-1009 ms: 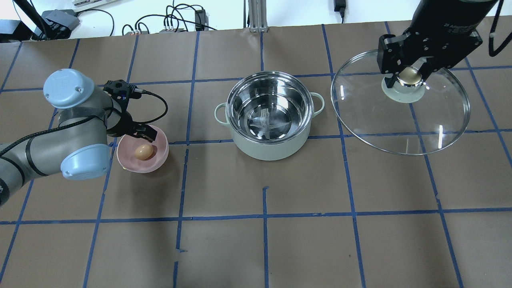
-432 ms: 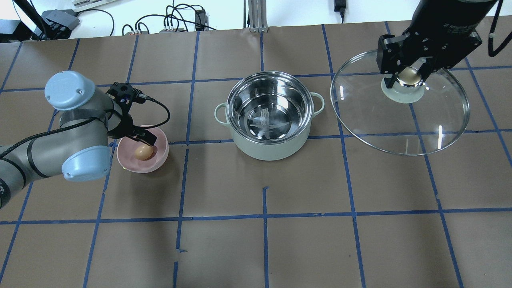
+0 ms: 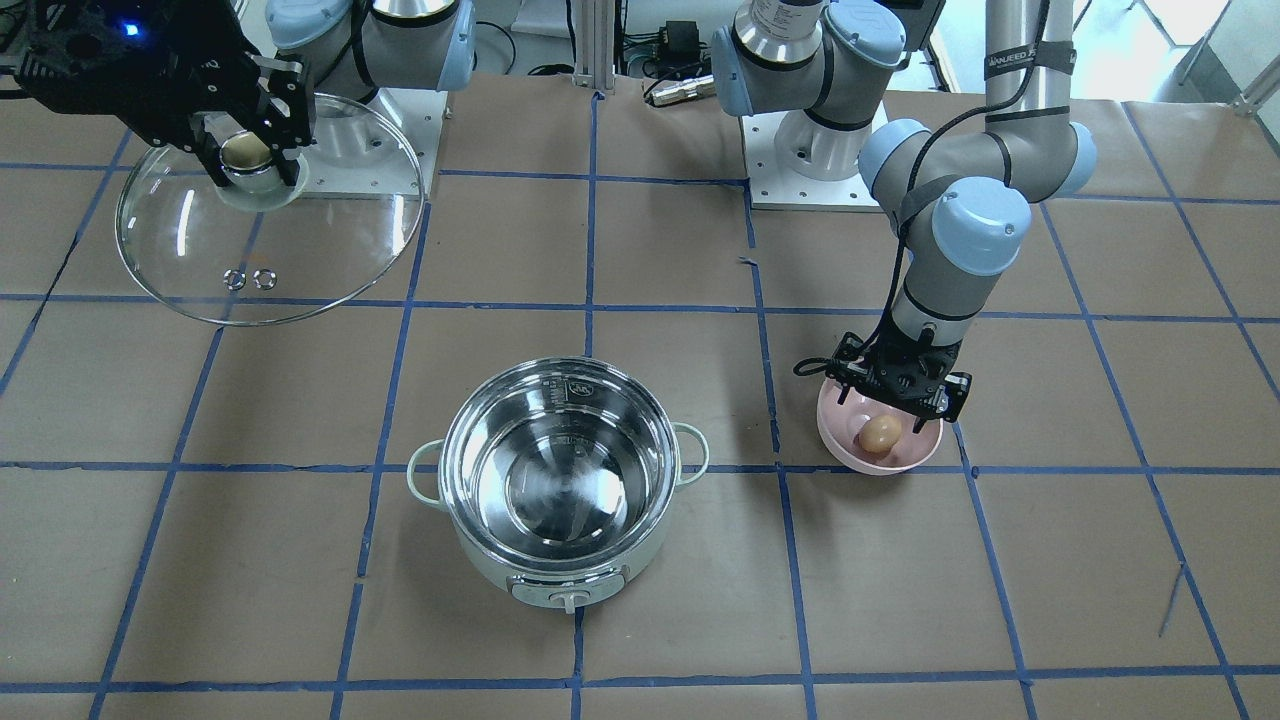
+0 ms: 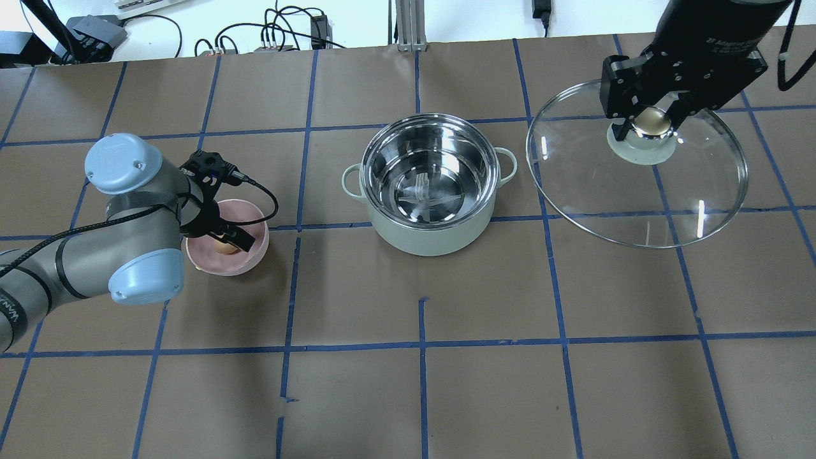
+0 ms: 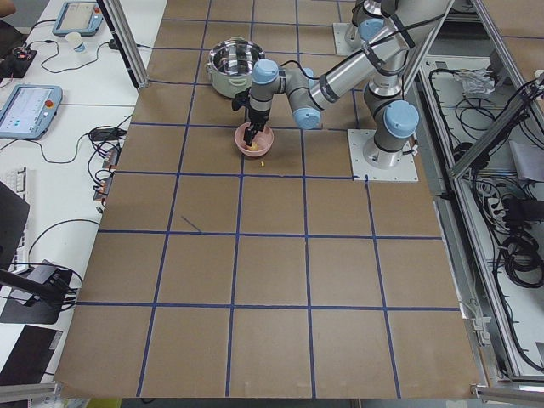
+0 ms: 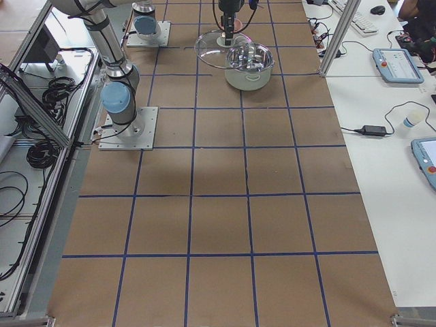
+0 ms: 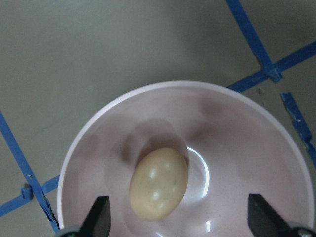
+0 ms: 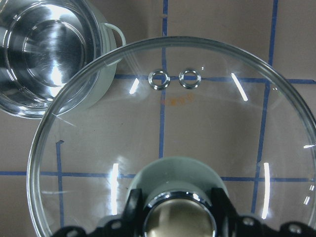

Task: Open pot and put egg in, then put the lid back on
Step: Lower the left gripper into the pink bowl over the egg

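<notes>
Egg (image 7: 159, 183), small, light-brown, oval, is lying in the shallow pink bowl (image 7: 237, 123). Left gripper (image 7: 180, 219) is hovering over it, jaws spread either side. Round mint-green steel-lined pot (image 4: 433, 239) is sitting uncovered mid-table. Right gripper (image 4: 650, 118) is pinching the clear glass lid (image 4: 637, 191) by its knob, beside the pot.

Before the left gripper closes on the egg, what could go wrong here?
The egg lies off-centre in the open left gripper, so closing may roll it up the wall of the pink bowl or crack it. The bowl could slide or tip. The right gripper holds the lid by its knob alone, beside the open pot; it could slip.
</notes>
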{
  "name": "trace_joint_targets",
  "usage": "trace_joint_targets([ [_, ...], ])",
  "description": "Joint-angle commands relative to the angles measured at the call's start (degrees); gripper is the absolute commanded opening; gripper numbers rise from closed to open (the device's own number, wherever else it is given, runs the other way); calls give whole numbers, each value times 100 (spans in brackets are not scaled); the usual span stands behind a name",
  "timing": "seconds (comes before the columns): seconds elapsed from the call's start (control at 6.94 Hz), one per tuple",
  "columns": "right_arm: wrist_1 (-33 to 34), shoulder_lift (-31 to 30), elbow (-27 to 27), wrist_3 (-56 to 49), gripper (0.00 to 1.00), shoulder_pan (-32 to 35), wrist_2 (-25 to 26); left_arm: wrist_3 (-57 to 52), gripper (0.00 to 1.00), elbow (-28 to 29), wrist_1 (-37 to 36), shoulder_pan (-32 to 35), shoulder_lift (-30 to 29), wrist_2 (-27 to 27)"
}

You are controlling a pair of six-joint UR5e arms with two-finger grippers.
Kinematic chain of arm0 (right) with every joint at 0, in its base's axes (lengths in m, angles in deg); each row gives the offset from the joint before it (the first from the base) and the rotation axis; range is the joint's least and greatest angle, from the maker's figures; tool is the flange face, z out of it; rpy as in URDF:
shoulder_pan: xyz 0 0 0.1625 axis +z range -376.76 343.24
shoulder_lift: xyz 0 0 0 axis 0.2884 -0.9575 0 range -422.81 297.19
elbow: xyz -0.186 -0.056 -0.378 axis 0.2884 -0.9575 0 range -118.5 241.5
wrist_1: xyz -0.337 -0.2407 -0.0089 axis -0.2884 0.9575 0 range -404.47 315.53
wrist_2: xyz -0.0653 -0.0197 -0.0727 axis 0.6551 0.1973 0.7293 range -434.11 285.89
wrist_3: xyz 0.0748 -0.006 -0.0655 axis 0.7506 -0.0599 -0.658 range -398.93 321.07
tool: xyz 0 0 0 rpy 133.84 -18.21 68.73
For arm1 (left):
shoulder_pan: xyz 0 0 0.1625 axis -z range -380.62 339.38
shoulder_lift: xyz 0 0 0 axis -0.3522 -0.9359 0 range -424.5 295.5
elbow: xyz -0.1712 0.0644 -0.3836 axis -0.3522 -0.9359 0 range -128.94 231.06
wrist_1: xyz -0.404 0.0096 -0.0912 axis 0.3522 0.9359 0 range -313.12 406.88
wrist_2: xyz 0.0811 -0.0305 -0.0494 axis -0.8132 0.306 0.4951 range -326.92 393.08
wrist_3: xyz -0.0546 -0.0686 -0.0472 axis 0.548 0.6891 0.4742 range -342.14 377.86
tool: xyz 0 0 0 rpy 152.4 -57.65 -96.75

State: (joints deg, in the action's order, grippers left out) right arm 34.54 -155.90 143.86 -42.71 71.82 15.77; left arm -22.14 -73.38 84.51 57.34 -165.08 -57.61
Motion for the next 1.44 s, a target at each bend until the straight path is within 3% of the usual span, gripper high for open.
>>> trace_joint_targets([
  [0.0, 0, 2, 0, 0, 7, 1, -5, -43, 98, -19, -10, 0, -76, -1],
  [1.3, 0, 2, 0, 0, 7, 1, -14, -191, 98, 7, -54, -18, -173, -45],
])
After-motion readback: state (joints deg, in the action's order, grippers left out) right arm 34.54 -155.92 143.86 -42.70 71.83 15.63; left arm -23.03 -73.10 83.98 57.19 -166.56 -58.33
